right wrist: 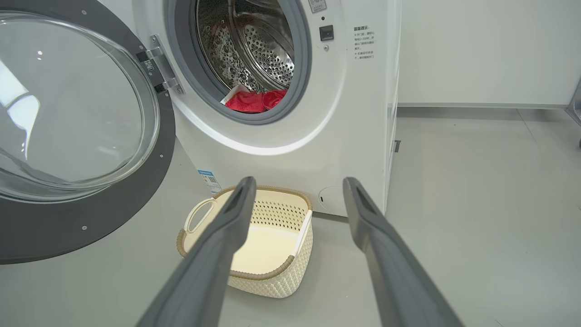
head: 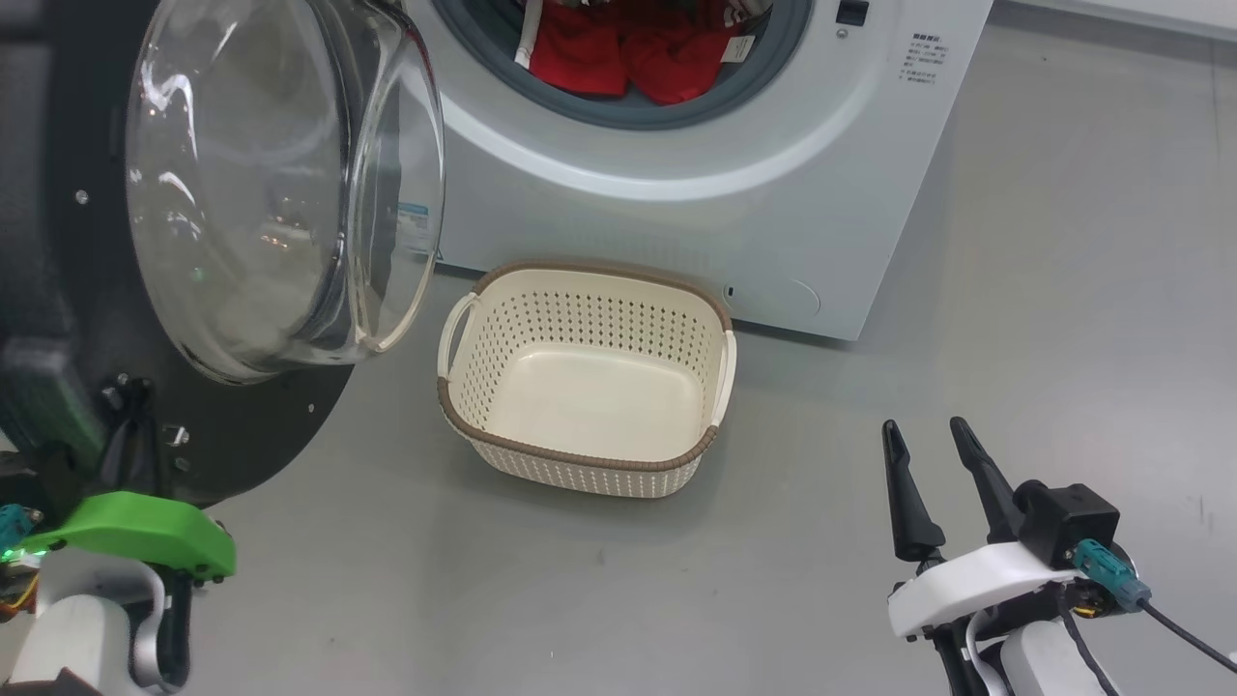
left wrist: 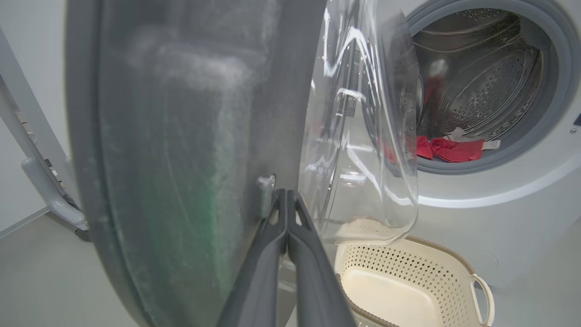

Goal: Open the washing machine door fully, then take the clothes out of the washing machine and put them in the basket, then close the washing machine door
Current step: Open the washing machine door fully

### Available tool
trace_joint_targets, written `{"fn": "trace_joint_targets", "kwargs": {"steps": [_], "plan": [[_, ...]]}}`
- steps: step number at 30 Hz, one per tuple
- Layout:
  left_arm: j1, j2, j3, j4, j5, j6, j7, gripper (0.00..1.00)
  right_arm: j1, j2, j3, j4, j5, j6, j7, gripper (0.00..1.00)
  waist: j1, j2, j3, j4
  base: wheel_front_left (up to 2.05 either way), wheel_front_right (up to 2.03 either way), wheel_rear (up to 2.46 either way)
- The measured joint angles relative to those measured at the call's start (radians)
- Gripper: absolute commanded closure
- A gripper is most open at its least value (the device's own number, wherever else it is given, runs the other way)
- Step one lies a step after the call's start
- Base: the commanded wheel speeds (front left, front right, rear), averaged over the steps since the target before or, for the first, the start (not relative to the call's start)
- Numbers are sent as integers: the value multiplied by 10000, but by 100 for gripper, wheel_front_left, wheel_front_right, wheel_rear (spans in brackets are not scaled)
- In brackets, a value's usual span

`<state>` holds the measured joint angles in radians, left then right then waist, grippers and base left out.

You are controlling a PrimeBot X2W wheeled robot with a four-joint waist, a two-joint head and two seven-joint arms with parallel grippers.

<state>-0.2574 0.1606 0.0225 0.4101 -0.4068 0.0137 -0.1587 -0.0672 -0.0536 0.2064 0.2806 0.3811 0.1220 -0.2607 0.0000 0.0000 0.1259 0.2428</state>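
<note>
The washing machine stands with its door swung out to the left, the glass bowl bulging toward the basket. Red clothes lie at the bottom of the drum behind the grey gasket, and show again as clothes in the right wrist view. The cream basket sits empty on the floor in front of the machine. My left gripper is shut, its tips against the door's dark rim beside a small latch piece. My right gripper hangs open over the floor, right of the basket, holding nothing.
Grey floor spreads wide to the right of the machine. A white frame with a foot stands behind the door on the left. A pale wall runs behind the machine.
</note>
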Motion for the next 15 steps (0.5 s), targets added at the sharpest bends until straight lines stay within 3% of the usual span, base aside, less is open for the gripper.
{"fn": "trace_joint_targets", "kwargs": {"steps": [15], "plan": [[-709, 838, 1344, 6, -876, 86, 155, 100, -899, -357, 362, -4, -336, 0, 0, 0, 0, 0, 1260, -97, 0, 0, 0]]}}
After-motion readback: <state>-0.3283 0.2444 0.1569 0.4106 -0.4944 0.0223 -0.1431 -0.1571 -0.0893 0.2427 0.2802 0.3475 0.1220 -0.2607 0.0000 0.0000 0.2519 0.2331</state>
